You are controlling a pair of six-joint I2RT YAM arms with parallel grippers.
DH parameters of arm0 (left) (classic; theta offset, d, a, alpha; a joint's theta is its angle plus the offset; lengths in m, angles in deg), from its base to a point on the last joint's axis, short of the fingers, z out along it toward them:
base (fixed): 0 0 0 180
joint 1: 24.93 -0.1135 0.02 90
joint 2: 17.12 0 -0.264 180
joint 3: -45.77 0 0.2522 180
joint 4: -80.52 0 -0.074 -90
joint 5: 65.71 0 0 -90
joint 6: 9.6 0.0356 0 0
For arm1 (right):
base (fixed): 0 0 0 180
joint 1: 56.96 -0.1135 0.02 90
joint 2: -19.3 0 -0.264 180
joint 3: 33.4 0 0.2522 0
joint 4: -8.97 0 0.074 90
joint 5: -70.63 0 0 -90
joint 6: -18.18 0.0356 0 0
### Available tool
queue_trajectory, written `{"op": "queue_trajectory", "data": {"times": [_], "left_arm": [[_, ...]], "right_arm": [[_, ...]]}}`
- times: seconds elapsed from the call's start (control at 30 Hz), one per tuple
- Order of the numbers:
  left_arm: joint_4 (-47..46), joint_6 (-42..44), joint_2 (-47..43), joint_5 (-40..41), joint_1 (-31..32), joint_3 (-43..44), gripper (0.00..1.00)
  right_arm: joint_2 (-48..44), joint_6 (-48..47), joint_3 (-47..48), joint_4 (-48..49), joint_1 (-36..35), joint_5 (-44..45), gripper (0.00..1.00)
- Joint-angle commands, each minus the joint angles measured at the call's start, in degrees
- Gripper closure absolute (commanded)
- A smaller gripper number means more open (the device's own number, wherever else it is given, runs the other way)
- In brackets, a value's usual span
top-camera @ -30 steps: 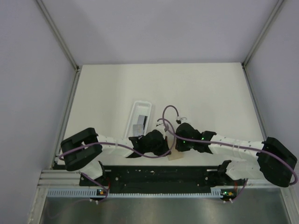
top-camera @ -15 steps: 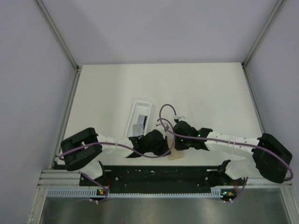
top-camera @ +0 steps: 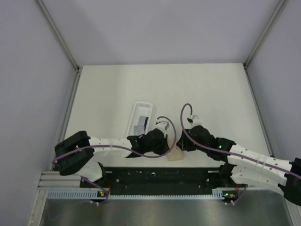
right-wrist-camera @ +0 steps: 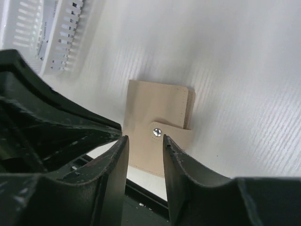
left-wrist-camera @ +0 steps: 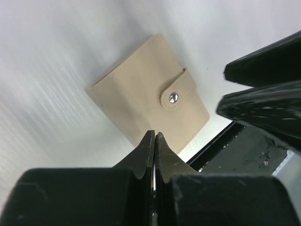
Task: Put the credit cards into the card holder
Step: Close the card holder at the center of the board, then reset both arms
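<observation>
Pale walls close in a white surface (top-camera: 197, 94), and most of what matters sits low at its near edge. The card holder (left-wrist-camera: 150, 94) lies flat there, folded shut with its tab fastened over the snap (left-wrist-camera: 173, 97), and one corner sits just short of the dark rail (left-wrist-camera: 244, 155) along the edge. My left end effector (left-wrist-camera: 154, 136) hovers just above it with its fingers pressed together and nothing that I can make out between them. My right end effector (right-wrist-camera: 145, 139) stands partly open and empty, its fingers framing the snap from the other side. The credit cards (top-camera: 140, 125) lie in the clear tray (top-camera: 146, 104), off to the left and apart from the holder, so none is in place yet. I judge the tab to be the trouble: the holder looks light, and a pull at the snap without a firm hold-down could drag it over the edge onto the rail. My two end effectors also sit very close together, so a careless reach could knock one against the other.
</observation>
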Motion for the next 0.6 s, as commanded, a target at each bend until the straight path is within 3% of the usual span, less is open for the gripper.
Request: {"op": "queue_trajectory", "data": {"times": [0.0,0.1,0.33,0.37,0.4,0.57], "left_arm": [[5.76,3.24,-5.61,5.59,-0.02,4.29,1.0],[11.38,4.12,-9.04,10.07,-0.02,5.78,1.0],[25.44,5.53,-17.3,21.94,-0.02,8.34,0.79],[27.55,5.62,-18.62,23.69,-0.02,8.25,0.76],[29.05,5.62,-19.93,25.19,-0.11,7.99,0.58],[37.13,3.95,-25.91,31.35,-0.11,7.81,0.36]], "right_arm": [[-2.3,1.79,-2.43,-0.37,-0.74,3.27,0.64],[-3.8,2.84,-3.66,-0.45,-0.65,3.97,0.59],[-8.63,2.85,-4.11,-1.77,-0.65,6.69,0.43],[-8.99,2.59,-3.58,-2.64,-0.74,7.04,0.35],[-9.25,2.32,-3.4,-3.09,-0.65,7.22,0.33],[-10.83,2.58,-1.12,-7.04,-0.65,9.68,0.26]]}}
